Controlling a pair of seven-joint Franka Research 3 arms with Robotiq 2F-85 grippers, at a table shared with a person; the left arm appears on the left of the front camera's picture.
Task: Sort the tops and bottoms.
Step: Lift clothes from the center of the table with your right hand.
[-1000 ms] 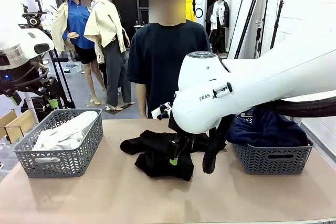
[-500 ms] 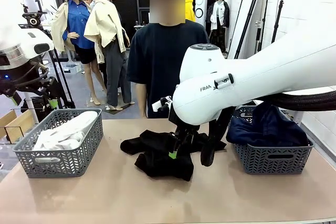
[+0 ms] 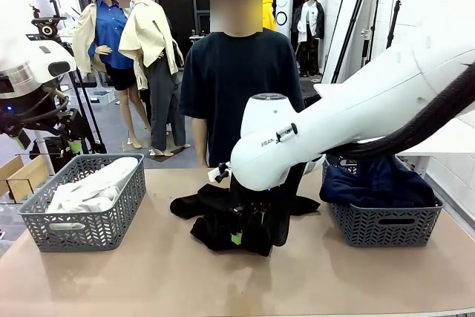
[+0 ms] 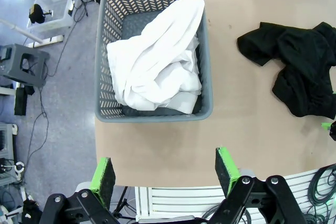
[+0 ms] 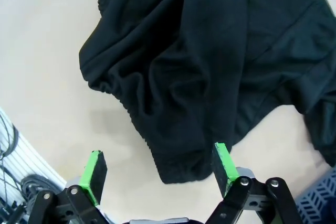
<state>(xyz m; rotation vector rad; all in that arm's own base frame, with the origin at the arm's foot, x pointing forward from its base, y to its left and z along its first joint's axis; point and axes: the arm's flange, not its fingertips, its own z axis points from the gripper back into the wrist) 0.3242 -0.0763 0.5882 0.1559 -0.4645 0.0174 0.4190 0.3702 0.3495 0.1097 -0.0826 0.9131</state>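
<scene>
The black garment is lying crumpled mid-counter, directly beneath the right end effector, which is being held open above its near hem; its long axis is running across the counter. The left end effector, also open, is being held well apart, above the left basket. Counted: two grey baskets, one white bundle of tops, navy bottoms heaped in the right basket.

Tan table, black garment crumpled directly under the right claw, grey basket of white tops well to its left, grey basket of navy bottoms to its right.
</scene>
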